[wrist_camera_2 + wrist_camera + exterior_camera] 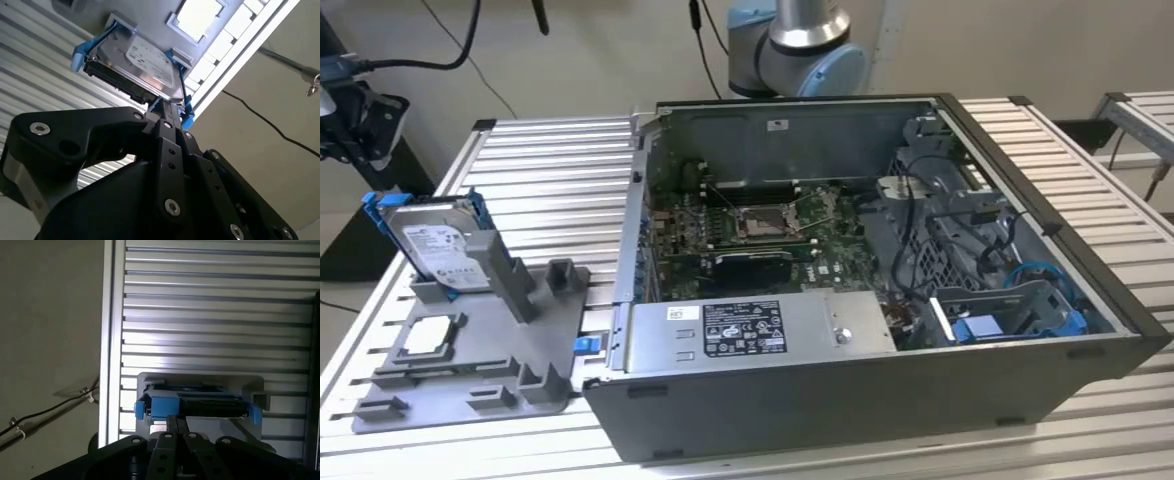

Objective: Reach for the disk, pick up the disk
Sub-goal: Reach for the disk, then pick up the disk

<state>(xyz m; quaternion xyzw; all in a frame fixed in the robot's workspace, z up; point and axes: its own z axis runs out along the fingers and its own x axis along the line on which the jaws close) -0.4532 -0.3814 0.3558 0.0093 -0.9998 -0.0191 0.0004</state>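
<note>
My claw (pixel 162 112) is pressed together, pointed at the disk (pixel 142 62) but not touching it. The disk stands on edge in the grey holder (pixel 520 300) on the slatted table (pixel 547 170), on the exterior view's left of the open PC case (pixel 881 390).

The gripper (pixel 176 420) hangs with its jaws closed together.

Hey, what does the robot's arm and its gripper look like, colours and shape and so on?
The arm is built of silver-grey sections with light blue joint caps; a black cable hangs beside it. The gripper is matte black, made of angular plates and narrow link bars fastened with round silver bolts.
</note>
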